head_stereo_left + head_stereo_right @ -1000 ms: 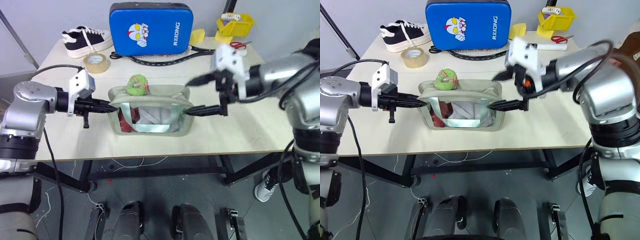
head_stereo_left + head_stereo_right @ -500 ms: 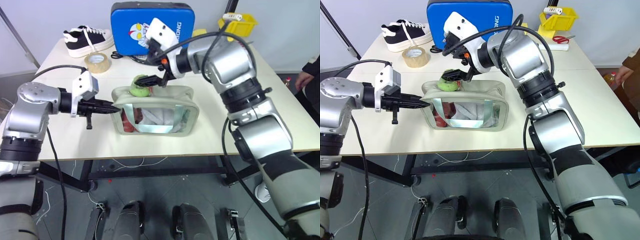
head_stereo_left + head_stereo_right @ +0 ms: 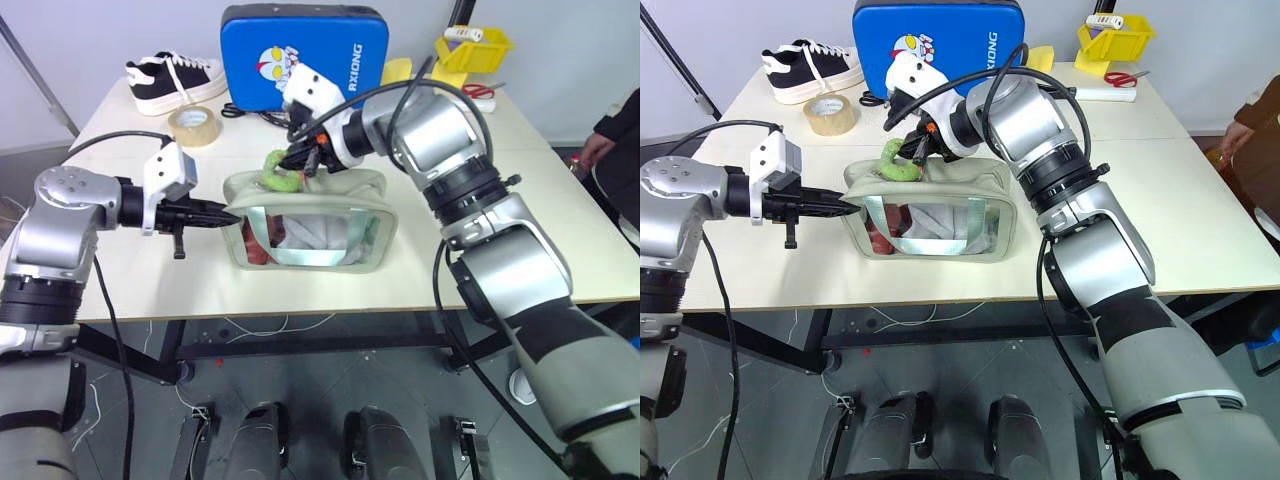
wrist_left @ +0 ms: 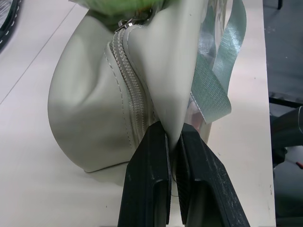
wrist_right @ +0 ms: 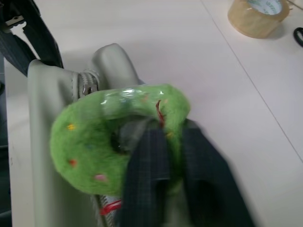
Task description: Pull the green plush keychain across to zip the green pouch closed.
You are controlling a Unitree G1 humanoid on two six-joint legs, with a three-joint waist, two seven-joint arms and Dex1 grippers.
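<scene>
My right gripper (image 5: 163, 156) has swung across and clamped onto the green plush keychain (image 3: 280, 170) at the green pouch's (image 3: 310, 235) left top corner, ready to pull, while my left gripper (image 4: 173, 156) pinches that end, anchoring it

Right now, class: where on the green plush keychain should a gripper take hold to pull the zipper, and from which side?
Pinch the green plush keychain on its fuzzy ring body from above, as the right gripper does: it stands up from the green pouch at the zipper's start.
</scene>
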